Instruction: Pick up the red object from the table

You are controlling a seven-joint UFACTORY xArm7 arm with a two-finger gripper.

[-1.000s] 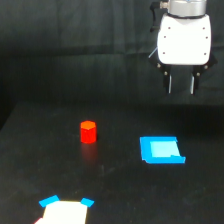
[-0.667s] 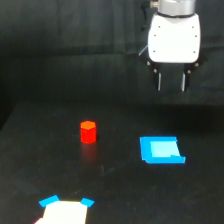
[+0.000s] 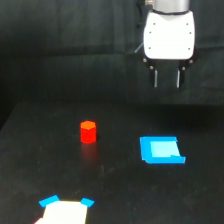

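The red object (image 3: pixel 88 132), a small stubby hexagonal block, stands upright on the black table (image 3: pixel 115 190), left of centre in the exterior view. My gripper (image 3: pixel 167 85) hangs from the white wrist body high above the table, up and to the exterior view's right of the red object, well apart from it. Its two dark fingers (image 3: pixel 154 78) point down with a gap between them and nothing held, so it is open.
A flat blue rectangle (image 3: pixel 161 150) lies on the table roughly below the gripper, to the right of the red object. A pale patch with blue corners (image 3: pixel 64 209) sits at the front edge, lower left. The backdrop is dark.
The gripper has shifted towards the exterior view's left and slightly up, closing some of the sideways distance to the red object. The red object and blue patches have not moved.
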